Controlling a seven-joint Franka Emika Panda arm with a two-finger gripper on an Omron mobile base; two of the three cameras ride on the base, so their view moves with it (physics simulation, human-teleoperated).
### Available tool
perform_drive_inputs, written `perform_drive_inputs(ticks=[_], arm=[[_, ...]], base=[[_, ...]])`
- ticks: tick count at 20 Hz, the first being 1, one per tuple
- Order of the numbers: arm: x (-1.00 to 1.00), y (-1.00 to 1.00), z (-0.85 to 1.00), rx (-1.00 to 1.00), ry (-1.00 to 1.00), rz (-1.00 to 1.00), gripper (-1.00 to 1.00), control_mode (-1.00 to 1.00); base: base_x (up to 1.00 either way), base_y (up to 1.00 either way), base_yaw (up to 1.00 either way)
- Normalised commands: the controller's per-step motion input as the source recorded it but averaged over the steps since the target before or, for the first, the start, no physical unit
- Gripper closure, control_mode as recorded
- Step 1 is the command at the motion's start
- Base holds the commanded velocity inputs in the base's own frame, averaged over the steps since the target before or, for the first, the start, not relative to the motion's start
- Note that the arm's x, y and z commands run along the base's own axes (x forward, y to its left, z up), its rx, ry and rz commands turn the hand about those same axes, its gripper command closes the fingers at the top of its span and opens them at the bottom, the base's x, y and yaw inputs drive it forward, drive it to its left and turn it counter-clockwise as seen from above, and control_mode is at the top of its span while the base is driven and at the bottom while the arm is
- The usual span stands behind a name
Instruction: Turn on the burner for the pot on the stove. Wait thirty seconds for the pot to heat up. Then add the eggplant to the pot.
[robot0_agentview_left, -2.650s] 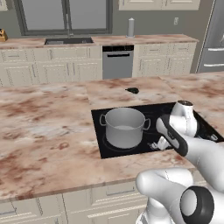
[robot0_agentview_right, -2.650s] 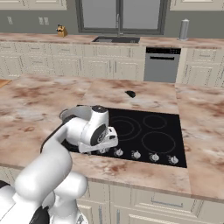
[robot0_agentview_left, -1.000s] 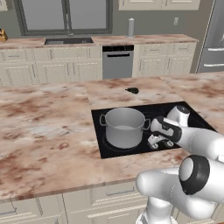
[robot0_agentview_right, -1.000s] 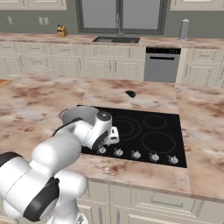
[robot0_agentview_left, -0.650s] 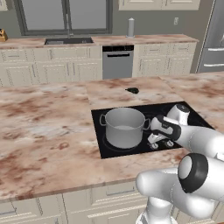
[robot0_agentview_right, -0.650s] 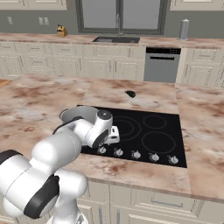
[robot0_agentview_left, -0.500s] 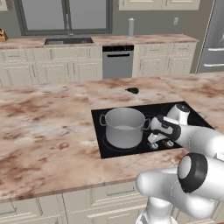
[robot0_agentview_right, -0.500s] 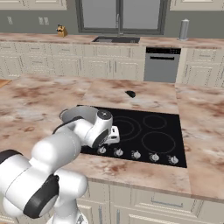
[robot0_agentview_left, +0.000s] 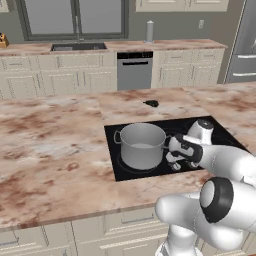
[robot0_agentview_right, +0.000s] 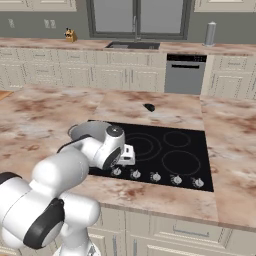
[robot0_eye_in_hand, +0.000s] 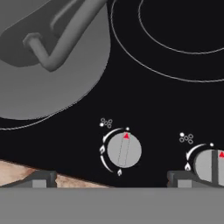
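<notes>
The grey steel pot (robot0_agentview_left: 142, 145) stands on the front left burner (robot0_agentview_left: 121, 166) of the black stove (robot0_agentview_left: 165, 125). In the hand view the pot (robot0_eye_in_hand: 48, 65) and one loop handle are at the upper left. My gripper (robot0_agentview_left: 173, 160) hangs low over the knob row just right of the pot. It is open, and its fingertips (robot0_eye_in_hand: 40, 178) straddle a silver knob (robot0_eye_in_hand: 124, 150) whose red pointer points up. The dark eggplant (robot0_agentview_left: 151, 103) lies on the counter behind the stove, also seen as the eggplant (robot0_agentview_right: 149, 107) in the right base view.
A second knob (robot0_eye_in_hand: 212, 165) sits to the right of the first. Several knobs (robot0_agentview_right: 155, 176) line the stove's front edge. Marble counter (robot0_agentview_left: 55, 150) surrounds the cooktop. My own arm (robot0_agentview_right: 95, 150) covers most of the pot in the right base view.
The arm's elbow swung up and the gripper shifted slightly toward the pot over the knobs. In the last second it has stayed almost still, jaws open throughout.
</notes>
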Motion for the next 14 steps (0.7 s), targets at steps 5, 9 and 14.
perform_drive_inputs(ticks=[5, 9, 14], arm=[[0.0, 0.0, -0.14, -0.03, 0.01, 0.0, -1.0, -1.0], [0.0, 0.0, -0.15, -0.04, 0.0, 0.0, -1.0, -1.0], [0.0, 0.0, -0.13, 0.0, 0.0, 0.0, -1.0, -1.0]], base=[[0.0, 0.0, 0.0], [0.0, 0.0, 0.0], [0.0, 0.0, 0.0]])
